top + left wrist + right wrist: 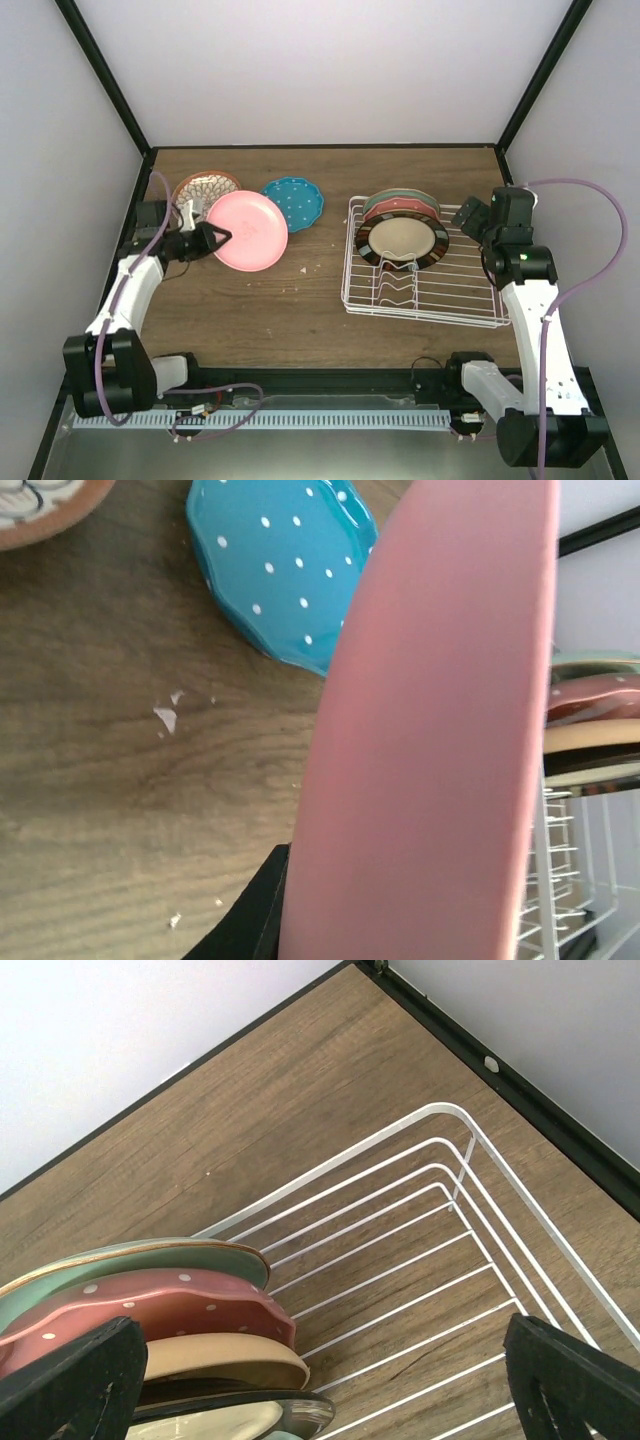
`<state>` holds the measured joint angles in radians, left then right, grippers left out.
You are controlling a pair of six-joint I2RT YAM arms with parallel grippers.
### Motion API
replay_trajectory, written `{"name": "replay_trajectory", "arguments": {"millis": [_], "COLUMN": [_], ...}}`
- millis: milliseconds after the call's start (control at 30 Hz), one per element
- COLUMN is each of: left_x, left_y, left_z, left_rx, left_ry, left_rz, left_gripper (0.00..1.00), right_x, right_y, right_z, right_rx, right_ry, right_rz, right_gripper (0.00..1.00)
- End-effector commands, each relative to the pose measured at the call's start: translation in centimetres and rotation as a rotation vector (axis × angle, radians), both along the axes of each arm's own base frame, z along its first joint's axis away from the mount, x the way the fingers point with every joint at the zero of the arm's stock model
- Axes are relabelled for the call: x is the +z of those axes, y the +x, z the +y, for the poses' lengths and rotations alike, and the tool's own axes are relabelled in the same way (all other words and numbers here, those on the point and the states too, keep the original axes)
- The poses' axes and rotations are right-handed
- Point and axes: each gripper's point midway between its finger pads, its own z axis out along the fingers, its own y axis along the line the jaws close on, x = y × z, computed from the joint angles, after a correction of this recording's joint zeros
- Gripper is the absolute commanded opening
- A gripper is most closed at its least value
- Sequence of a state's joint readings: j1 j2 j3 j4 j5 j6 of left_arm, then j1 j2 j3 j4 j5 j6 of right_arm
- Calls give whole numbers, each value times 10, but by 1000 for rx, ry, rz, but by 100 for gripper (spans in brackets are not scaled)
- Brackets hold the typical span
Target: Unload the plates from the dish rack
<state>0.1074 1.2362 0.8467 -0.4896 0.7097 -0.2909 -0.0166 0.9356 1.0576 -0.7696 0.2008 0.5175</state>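
So the left pincer (215, 238) is clamping the plain pink round plate (250, 230) by its rim, over the desk's (300, 320) left side. The right pincer (468, 216) is hanging wide open, holding nothing, beside the white wire dish rack (440, 300), which is holding several plates (402, 238) upright on the right.

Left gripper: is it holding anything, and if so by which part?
The left gripper holds the plain pink plate by its rim, at the edge nearest that arm. The right gripper is open, holding nothing.

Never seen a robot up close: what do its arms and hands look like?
The left arm and right arm are white links with black joints. The left hand and right hand are black, two-fingered. A purple cable trails along each arm.
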Motion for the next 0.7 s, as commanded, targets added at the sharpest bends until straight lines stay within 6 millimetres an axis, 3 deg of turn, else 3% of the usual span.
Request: {"name": "replay_trajectory", "arguments": {"millis": [0, 233, 467, 667], "left_x": [0, -49, -68, -94], "left_y": [-23, -50, -57, -59], "left_z": [-4, -16, -38, -39], "left_rx": [23, 29, -30, -4], "left_ry": [-126, -158, -113, -97], "left_rz": [35, 176, 197, 292], "left_gripper": [4, 4, 4, 4], "right_x": [14, 11, 14, 18], "right_y": [4, 4, 1, -6], "right_z": [0, 0, -1, -5], "right_rx": [6, 2, -7, -31], "right_ry": [-3, 6, 10, 1], "right_rz": [-37, -30, -36, -46], "right_gripper": [100, 100, 100, 100]}}
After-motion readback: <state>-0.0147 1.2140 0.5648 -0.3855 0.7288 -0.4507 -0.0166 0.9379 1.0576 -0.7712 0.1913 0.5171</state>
